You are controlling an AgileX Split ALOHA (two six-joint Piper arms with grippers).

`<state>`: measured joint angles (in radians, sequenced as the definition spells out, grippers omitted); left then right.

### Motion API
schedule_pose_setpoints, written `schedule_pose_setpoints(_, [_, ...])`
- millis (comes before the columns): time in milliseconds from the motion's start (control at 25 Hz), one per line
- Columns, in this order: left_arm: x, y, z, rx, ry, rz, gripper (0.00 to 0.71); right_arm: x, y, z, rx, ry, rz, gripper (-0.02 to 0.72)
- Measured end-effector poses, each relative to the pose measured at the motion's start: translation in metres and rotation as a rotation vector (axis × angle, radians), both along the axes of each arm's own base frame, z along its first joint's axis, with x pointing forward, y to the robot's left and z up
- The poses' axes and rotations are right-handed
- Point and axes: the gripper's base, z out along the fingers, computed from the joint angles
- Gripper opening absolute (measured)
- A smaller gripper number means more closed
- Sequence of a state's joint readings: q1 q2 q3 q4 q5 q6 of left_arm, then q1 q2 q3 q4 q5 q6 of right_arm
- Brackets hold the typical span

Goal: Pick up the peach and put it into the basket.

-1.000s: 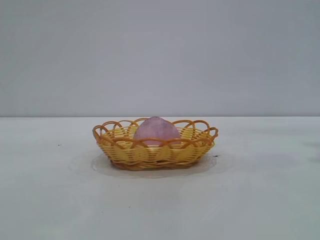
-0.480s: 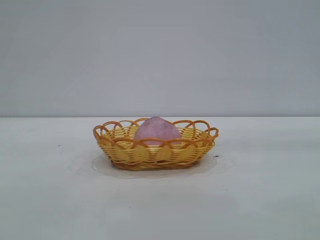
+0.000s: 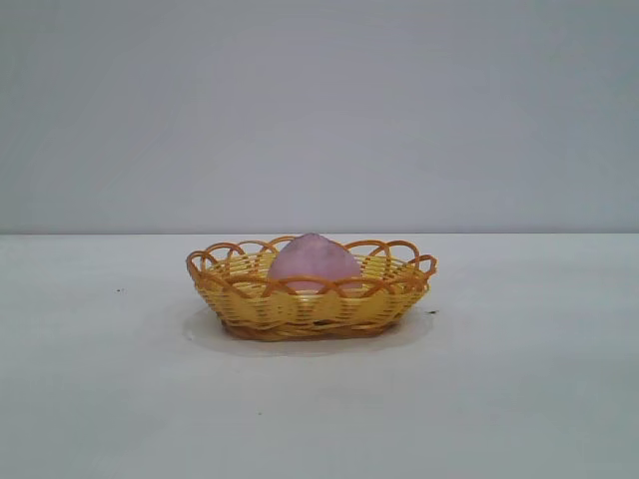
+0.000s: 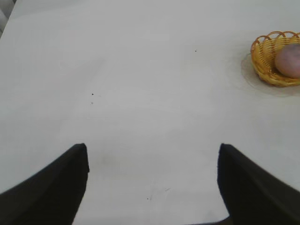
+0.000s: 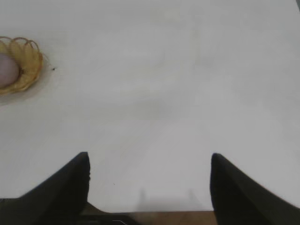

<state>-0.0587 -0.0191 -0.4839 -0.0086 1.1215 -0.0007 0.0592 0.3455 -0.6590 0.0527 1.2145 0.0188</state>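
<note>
Peach [image 3: 313,263] was seen seated inside the basket [image 3: 300,307], task judged done. Left gripper [image 4: 152,180] and right gripper [image 5: 149,185] were held wide and empty, well apart from it. Light, rounded, matte; a grip across its sides would be favoured.

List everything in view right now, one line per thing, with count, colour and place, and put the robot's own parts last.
peach: one, pinkish-purple, lying inside the basket.
basket: one, yellow weave with an orange-brown looped rim, standing near the middle of the table.
table: one, white, under everything.
wall: one, pale grey, behind the table.
left gripper: one, black fingers, open and empty, over bare table well away from the basket.
right gripper: one, black fingers, open and empty, near the table's edge, far from the basket.
</note>
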Motion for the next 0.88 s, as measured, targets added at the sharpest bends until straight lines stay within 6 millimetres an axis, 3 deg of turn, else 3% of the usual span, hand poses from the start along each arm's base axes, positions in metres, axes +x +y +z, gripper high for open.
schedule_pose_setpoints(280, [0.000,0.000,0.000,0.000,0.000,0.000,0.538,-0.030,-0.002,-0.037,0.009,-0.162,0.001,0.467])
schedule_pose_setpoints(440, [0.000,0.000,0.000,0.000,0.000,0.000,0.538,-0.042,-0.003,-0.038,0.014,-0.263,0.001,0.467])
schedule_pose_setpoints(880, [0.000,0.000,0.000,0.000,0.000,0.000,0.538,-0.042,-0.003,-0.039,0.022,-0.264,0.077,0.467])
